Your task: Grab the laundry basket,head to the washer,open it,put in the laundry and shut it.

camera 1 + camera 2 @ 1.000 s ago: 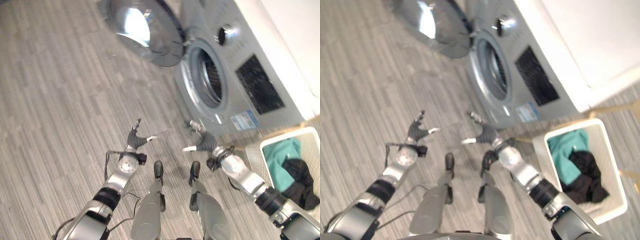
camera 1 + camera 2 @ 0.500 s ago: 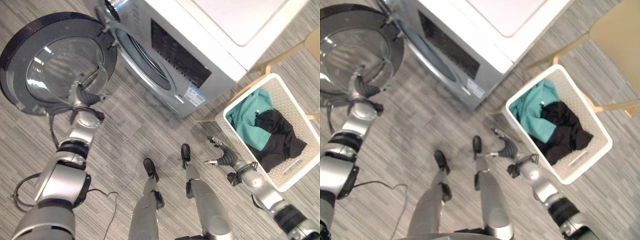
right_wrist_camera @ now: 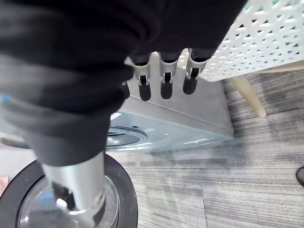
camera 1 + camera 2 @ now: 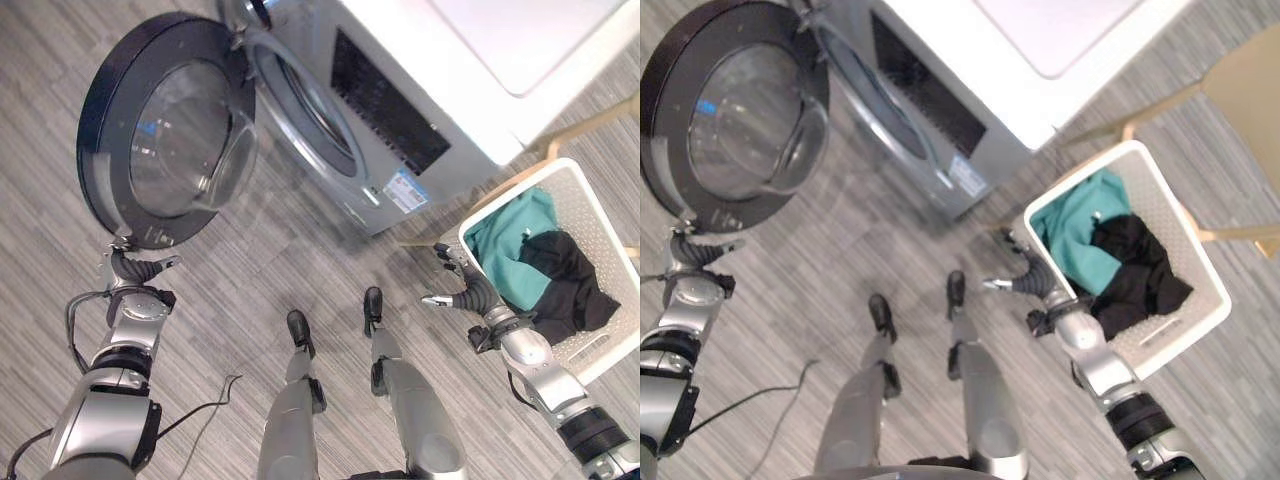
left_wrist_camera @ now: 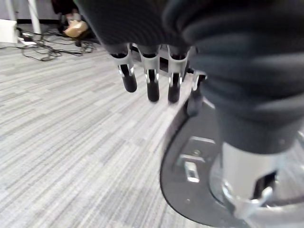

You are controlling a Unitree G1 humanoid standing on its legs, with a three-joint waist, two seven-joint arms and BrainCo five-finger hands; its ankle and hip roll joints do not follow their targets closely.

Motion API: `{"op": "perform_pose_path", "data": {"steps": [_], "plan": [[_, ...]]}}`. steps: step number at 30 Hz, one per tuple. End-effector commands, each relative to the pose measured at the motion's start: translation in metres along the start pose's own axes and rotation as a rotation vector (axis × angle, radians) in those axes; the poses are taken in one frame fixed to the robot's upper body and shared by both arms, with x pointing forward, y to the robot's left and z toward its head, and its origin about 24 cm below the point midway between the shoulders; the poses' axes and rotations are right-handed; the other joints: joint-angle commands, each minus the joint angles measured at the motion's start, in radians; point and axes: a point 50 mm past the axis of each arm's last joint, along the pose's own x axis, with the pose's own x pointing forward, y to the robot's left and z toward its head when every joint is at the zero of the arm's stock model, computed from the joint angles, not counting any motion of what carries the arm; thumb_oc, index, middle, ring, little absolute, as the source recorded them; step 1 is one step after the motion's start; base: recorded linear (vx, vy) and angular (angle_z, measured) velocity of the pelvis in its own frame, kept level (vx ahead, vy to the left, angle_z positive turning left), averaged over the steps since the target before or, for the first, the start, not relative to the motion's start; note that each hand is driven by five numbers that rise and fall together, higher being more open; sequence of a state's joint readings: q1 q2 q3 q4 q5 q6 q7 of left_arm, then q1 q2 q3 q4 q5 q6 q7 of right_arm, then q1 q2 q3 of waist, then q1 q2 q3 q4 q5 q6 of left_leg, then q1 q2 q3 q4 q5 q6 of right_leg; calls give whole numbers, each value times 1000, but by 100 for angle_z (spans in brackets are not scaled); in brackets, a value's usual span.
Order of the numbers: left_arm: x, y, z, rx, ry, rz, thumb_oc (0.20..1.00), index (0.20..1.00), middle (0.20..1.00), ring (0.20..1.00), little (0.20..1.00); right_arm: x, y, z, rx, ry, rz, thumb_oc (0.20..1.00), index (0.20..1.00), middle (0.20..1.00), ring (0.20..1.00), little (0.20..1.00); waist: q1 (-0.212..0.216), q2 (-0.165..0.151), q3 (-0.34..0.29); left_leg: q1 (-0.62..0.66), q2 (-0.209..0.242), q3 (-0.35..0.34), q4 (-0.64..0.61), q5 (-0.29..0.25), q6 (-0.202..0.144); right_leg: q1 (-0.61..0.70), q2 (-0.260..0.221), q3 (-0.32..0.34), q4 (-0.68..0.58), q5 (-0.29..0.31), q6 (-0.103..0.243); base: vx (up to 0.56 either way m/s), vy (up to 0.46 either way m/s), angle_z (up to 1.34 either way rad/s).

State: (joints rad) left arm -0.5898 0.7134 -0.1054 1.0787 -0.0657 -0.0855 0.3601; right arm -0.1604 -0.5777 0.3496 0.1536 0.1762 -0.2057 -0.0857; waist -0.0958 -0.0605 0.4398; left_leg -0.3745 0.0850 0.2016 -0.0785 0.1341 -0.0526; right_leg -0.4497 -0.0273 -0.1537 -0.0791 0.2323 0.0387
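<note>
Two garments, teal and black, lay in the laundry basket (image 4: 580,330) beside the washer (image 4: 400,90). Our right hand (image 4: 468,290), fingers relaxed, hovered just beside its rim; our left hand (image 4: 130,268), empty, sat under the open door (image 4: 165,125). We judged a shallow grab could drop cloth.

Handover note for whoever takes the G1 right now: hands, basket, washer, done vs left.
Left hand: open, empty, at the lower rim of the washer door.
Right hand: open, empty, beside the laundry basket, not gripping it.
Washer: door swung wide open, drum mouth clear.
Basket on a chair to the robot's right of the washer, teal garment and black garment inside.
Done: washer reached, door opened.
Left: load both garments, shut the door.
</note>
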Motion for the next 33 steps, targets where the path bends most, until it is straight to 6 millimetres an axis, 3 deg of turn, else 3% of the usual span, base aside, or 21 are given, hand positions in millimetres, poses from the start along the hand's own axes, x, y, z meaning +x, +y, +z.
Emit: {"op": "perform_pose_path", "data": {"steps": [1,4,8,10,11,13,15,18,20,21,24,25,26,27,28,30,31,32,33], "plan": [[14,46,16,18,-52,160,1000,1000,1000,1000,1000,-2,6,19,81,-128,-25,1000,1000,1000,1000,1000,10,-75,-19,-30,-30,-43,221,-174,5,33,-114,-3,58,-82,129,-10,15,23],[15,51,16,22,-56,176,1000,1000,1000,1000,1000,-1,9,21,85,-135,-9,1000,1000,1000,1000,1000,19,-79,-19,-24,-30,-47,226,-179,4,46,-116,-4,58,-85,128,-10,16,15],[11,37,23,-8,-101,132,1000,1000,1000,1000,1000,-1,12,21,88,-134,5,1000,1000,1000,1000,1000,27,-78,-26,1,-34,-45,224,-187,7,68,-118,1,61,-92,127,-9,24,8],[-1,9,29,-64,-170,39,1000,1000,1000,1000,1000,0,12,21,82,-129,-1,1000,1000,1000,1000,1000,32,-73,-38,31,-37,-37,222,-197,9,87,-121,9,66,-99,125,4,36,-1],[-1,9,28,-63,-169,38,1000,1000,1000,1000,1000,0,12,21,82,-128,0,1000,1000,1000,1000,1000,32,-73,-38,32,-36,-36,221,-197,9,88,-121,10,66,-100,125,9,32,-6],[-18,-16,24,-128,-199,-44,1000,1000,1000,1000,1000,-1,9,20,84,-119,-14,1000,1000,1000,1000,1000,35,-69,-51,64,-37,-27,219,-210,13,108,-119,21,66,-106,123,38,42,-10],[-47,-51,17,-203,-227,-151,1000,1000,1000,1000,1000,-4,6,16,80,-100,-38,1000,1000,1000,1000,1000,35,-63,-76,117,-41,-6,214,-229,19,139,-116,41,64,-114,121,70,67,-36],[-81,-80,9,-300,-231,-262,1000,1000,1000,1000,1000,-8,0,10,72,-72,-73,1000,1000,1000,1000,1000,34,-50,-108,176,-49,16,201,-242,27,178,-110,61,57,-120,122,67,41,-34],[-100,-94,-2,-319,-204,-351,1000,1000,1000,1000,1000,-12,-4,6,49,-52,-99,1000,1000,1000,1000,1000,27,-38,-133,210,-52,32,189,-246,32,197,-109,73,55,-126,123,76,24,-25],[-113,-103,-17,-286,-167,-423,1000,1000,1000,1000,1000,-17,-9,2,5,-30,-127,1000,1000,1000,1000,1000,18,-25,-156,243,-58,43,181,-251,38,219,-110,83,54,-132,122,56,18,-31],[-125,-114,-34,-248,-105,-490,1000,1000,1000,1000,1000,-21,-14,2,-42,-29,-157,1000,1000,1000,1000,1000,6,-17,-175,276,-60,59,171,-256,44,229,-106,101,61,-141,122,56,14,-28],[-135,-118,-56,-176,-37,-538,1000,1000,1000,1000,1000,-23,-19,2,-98,-27,-188,1000,1000,1000,1000,1000,-5,-3,-181,312,-56,89,162,-259,48,230,-95,108,87,-153,122,28,14,-33],[-141,-121,-69,-153,16,-557,1000,1000,1000,1000,1000,-22,-20,3,-132,-28,-197,1000,1000,1000,1000,1000,-5,8,-184,338,-48,114,152,-263,48,232,-89,94,104,-163,124,50,-18,-48],[-149,-121,-89,-97,84,-579,1000,1000,1000,1000,1000,-20,-21,4,-178,-33,-196,1000,1000,1000,1000,1000,-1,19,-192,374,-35,161,132,-259,42,229,-103,11,130,-167,126,39,-41,-61],[-149,-121,-89,-97,84,-579,1000,1000,1000,1000,1000,-20,-21,4,-179,-33,-196,1000,1000,1000,1000,1000,0,20,-191,376,-35,161,131,-258,42,230,-103,11,131,-168,126,131,-52,-127],[-160,-122,-112,-52,172,-613,1000,1000,1000,1000,1000,-20,-22,6,-241,-39,-184,1000,1000,1000,1000,1000,14,37,-211,426,-8,197,106,-269,22,257,-130,-133,144,-199,130,165,-154,-162],[-173,-121,-133,-1,250,-656,1000,1000,1000,1000,1000,-21,-25,6,-310,-35,-170,1000,1000,1000,1000,1000,7,38,-235,450,8,232,104,-263,10,268,-134,-171,142,-212,122,230,-344,-132],[-184,-121,-151,31,328,-681,1000,1000,1000,1000,1000,-24,-31,4,-378,-20,-154,1000,1000,1000,1000,1000,-4,41,-255,461,24,246,131,-265,-3,290,-118,-149,122,-224,114,256,-352,-89],[-189,-122,-156,42,356,-694,1000,1000,1000,1000,1000,-25,-32,3,-397,-16,-146,1000,1000,1000,1000,1000,-9,42,-260,459,38,253,161,-266,-14,301,-107,-137,112,-231,105,213,-302,-114]]}}
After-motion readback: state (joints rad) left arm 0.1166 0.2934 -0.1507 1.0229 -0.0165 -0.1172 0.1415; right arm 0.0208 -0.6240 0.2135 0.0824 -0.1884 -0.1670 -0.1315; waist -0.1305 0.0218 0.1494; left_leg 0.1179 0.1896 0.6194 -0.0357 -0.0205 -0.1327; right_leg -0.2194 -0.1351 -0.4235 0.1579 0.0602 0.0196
